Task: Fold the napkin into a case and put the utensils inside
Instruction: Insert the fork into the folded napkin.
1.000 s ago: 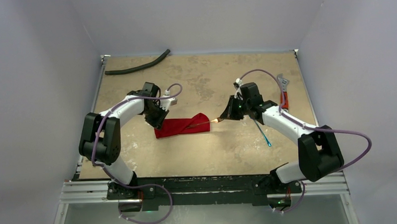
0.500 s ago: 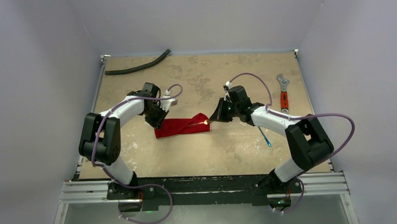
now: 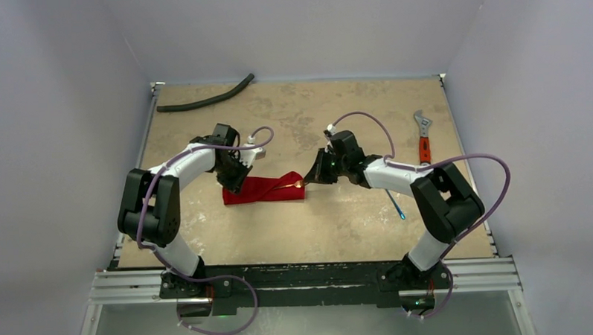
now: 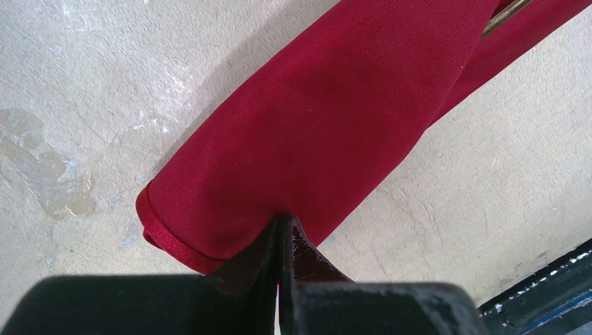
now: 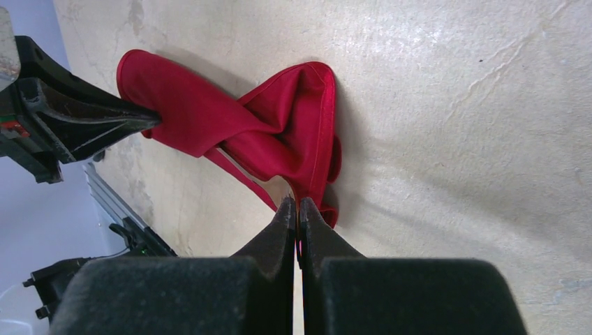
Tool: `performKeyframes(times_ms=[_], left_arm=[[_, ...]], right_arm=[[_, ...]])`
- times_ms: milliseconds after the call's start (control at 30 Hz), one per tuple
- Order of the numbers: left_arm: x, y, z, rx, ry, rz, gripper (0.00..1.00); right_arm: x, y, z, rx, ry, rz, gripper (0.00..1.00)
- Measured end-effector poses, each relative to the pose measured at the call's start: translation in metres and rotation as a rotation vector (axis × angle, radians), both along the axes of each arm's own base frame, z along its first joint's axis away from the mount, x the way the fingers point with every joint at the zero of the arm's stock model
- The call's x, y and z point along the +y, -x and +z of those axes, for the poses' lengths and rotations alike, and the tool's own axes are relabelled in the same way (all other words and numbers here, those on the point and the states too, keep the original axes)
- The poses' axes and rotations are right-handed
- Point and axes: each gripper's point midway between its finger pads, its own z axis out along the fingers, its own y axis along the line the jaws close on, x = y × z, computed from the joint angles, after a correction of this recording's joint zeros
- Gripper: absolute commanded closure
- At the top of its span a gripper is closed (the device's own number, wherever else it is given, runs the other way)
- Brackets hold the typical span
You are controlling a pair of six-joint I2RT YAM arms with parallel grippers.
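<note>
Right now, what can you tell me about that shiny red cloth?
The bright red folded cloth lies on the tan table as a long, narrow pouch, smooth with hemmed edges. The left gripper pinches its left end. At its open right end, the right gripper holds a thin gold utensil slipped inside.

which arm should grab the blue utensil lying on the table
Right. The blue utensil lies beside the right arm's forearm, away from the left gripper, which is shut on the red napkin case's far end. The right gripper, at the case's mouth with a gold utensil, is nearer.
</note>
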Motion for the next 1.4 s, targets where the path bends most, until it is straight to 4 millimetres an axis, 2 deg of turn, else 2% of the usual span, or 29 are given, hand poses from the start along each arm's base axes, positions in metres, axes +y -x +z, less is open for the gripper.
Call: performKeyframes(times_ms=[100, 233, 333, 467, 600, 667, 867, 1000, 1167, 1400], left_arm=[[0.000, 0.001, 0.000, 0.004, -0.002, -0.003, 1.00], [0.004, 0.003, 0.002, 0.013, -0.011, -0.015, 0.83], [0.009, -0.004, 0.012, 0.006, -0.013, 0.004, 0.76], [0.019, -0.024, 0.035, -0.054, -0.002, 0.042, 0.74], [0.024, -0.025, 0.046, -0.083, -0.001, 0.039, 0.76], [0.025, -0.022, 0.043, -0.074, -0.004, 0.033, 0.76], [0.037, -0.005, 0.014, 0.020, -0.032, 0.031, 0.83], [0.053, -0.005, 0.002, 0.054, -0.040, 0.057, 0.85], [0.069, -0.010, -0.001, 0.045, -0.050, 0.077, 0.86], [0.064, -0.008, -0.016, 0.069, -0.027, 0.062, 0.86]], right_arm=[[0.001, 0.000, 0.001, -0.007, 0.000, 0.001, 1.00], [0.000, -0.002, 0.002, -0.017, 0.009, -0.010, 1.00], [-0.001, -0.002, 0.002, -0.022, 0.011, -0.013, 1.00], [-0.004, 0.002, -0.004, -0.018, 0.017, -0.017, 1.00], [-0.005, 0.004, -0.007, -0.018, 0.010, -0.023, 1.00], [-0.005, 0.005, -0.006, -0.025, 0.000, -0.027, 1.00], [-0.008, 0.008, 0.002, -0.047, -0.029, -0.043, 1.00], [-0.009, 0.011, -0.001, -0.040, -0.037, -0.051, 1.00], [-0.010, 0.013, -0.005, -0.033, -0.043, -0.059, 1.00], [-0.009, 0.013, -0.004, -0.036, -0.047, -0.056, 1.00]])
